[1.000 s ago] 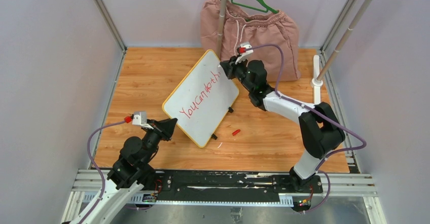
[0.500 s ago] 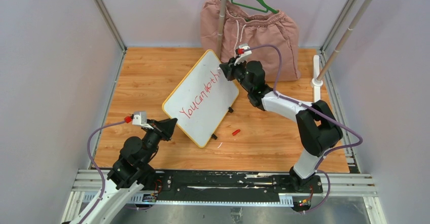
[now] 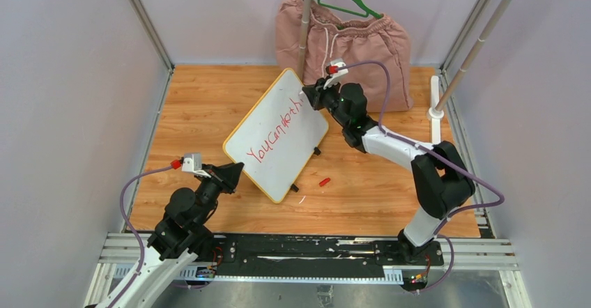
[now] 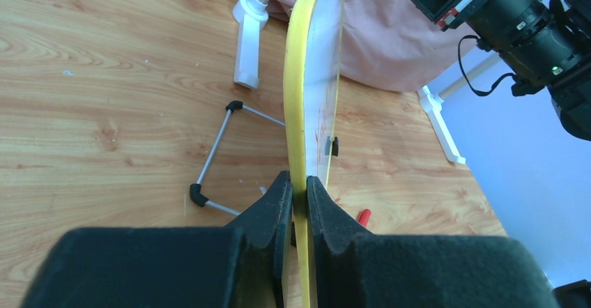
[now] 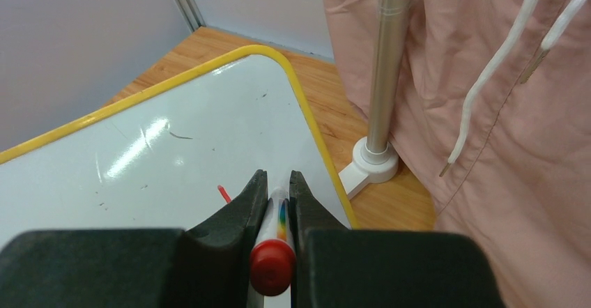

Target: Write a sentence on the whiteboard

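- We find the whiteboard (image 3: 277, 135) mid-table, set on a slant. In the overhead view its long side runs from 7 o'clock up to 1 o'clock, and the red sentence (image 3: 277, 128) follows that line.
- Our left pincer (image 4: 298, 182) is clenched on the board's yellow rim, at about 8 o'clock from the board's middle. Its wrist view shows one finger pressed against each face.
- Our right pincer (image 5: 277, 182) is clamped round a red-ended marker (image 5: 273, 252). It sits at about 1 o'clock from the board's middle, by the tail of the lettering. We cannot tell whether the tip touches the surface.
- We judge the board to be light and stiff, a thin panel with a glossy, slippery face. Left free, it would likely slide or swing under the pen.
- The rim looks like the best place to hold it, well apart from the writing.
- We take the fresh ink to be the delicate part, since a finger dragged across it would probably wipe it.
- A small red cap (image 3: 324, 181) lies on the table (image 3: 195, 106) at 5 o'clock from the board, apart from it.
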### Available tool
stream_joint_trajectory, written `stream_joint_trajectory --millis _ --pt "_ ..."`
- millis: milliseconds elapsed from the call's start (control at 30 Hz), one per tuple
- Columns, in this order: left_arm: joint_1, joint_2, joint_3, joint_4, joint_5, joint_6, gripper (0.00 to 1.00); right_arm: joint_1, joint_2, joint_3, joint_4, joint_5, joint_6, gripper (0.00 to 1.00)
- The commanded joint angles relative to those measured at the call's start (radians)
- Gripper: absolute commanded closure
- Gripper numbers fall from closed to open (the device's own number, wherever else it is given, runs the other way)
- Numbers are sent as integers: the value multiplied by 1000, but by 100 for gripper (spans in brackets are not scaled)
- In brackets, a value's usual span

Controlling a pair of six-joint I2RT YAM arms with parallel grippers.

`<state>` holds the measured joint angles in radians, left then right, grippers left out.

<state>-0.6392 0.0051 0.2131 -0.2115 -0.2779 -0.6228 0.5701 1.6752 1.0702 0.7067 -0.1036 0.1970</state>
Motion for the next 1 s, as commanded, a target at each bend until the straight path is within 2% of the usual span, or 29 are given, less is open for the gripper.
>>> stream_joint_trajectory --millis 0,967 --pt "-2 -62 10 -52 -15 51 100 -12 -56 -14 7 13 15 100" --pt "-3 -62 5 -43 -3 57 100 -50 46 33 22 21 30 100"
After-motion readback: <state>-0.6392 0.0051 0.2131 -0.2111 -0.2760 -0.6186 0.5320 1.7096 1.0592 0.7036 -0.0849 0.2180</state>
